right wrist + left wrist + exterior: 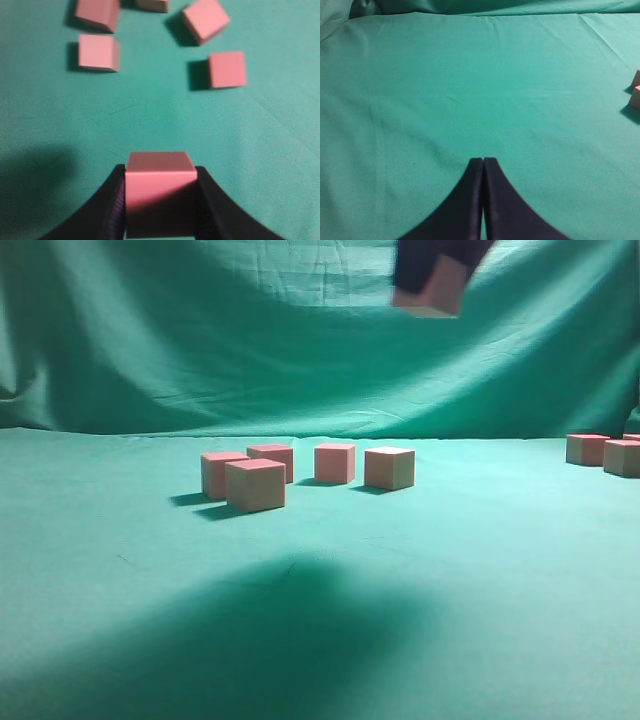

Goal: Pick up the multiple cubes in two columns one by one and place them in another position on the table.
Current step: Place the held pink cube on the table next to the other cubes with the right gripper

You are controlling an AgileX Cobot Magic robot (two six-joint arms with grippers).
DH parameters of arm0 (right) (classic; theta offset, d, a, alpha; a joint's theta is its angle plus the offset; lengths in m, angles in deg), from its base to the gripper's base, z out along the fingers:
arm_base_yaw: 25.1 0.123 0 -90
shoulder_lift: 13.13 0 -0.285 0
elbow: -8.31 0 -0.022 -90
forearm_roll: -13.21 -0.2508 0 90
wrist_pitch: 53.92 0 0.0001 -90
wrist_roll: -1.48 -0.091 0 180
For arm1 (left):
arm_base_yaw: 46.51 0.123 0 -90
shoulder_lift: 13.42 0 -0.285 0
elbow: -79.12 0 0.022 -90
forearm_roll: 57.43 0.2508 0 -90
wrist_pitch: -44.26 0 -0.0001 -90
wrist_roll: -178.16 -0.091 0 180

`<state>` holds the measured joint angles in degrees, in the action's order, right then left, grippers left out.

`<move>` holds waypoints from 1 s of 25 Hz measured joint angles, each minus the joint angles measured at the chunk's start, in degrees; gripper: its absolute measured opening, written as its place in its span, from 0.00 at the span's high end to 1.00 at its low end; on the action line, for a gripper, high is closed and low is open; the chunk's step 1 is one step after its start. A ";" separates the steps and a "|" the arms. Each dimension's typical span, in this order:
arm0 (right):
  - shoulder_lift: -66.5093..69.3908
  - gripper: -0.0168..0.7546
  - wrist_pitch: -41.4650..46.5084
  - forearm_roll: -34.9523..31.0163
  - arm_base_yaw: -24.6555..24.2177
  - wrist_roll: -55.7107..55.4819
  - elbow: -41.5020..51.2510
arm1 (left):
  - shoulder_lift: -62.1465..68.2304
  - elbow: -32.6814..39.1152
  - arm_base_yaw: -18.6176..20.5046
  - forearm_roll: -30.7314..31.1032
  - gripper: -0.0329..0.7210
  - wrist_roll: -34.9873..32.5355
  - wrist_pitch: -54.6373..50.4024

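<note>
Green cloth all around you, lit unevenly.

Behind the table you see a draped green backdrop, creased in long diagonal folds and sagging to meet the flat surface along a soft horizontal line. Its left side falls into deeper shade, and a broad dark shadow spreads over the near foreground.

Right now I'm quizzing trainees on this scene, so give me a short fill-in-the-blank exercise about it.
1. The right gripper is shut on a ____.
2. The left gripper has its jaws ____.
3. In the exterior view, the middle group on the table counts ____ cubes.
4. The held block hangs ____ the table.

Missing words: cube; shut; five; above
</note>
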<state>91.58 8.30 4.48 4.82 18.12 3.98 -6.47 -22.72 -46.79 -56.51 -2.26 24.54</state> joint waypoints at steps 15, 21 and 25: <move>9.59 0.63 -4.60 2.18 10.40 12.55 0.00 | 0.00 0.00 0.00 0.00 0.96 0.00 0.00; 12.93 0.63 -7.84 4.07 10.40 14.53 0.00 | 0.00 0.00 0.00 0.00 0.96 0.00 0.00; 14.79 0.63 -9.83 4.20 10.40 15.33 -0.23 | 0.00 0.00 0.00 0.00 0.96 0.00 0.00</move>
<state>106.37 -1.53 8.69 15.22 33.45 3.75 -6.47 -22.72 -46.79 -56.51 -2.26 24.54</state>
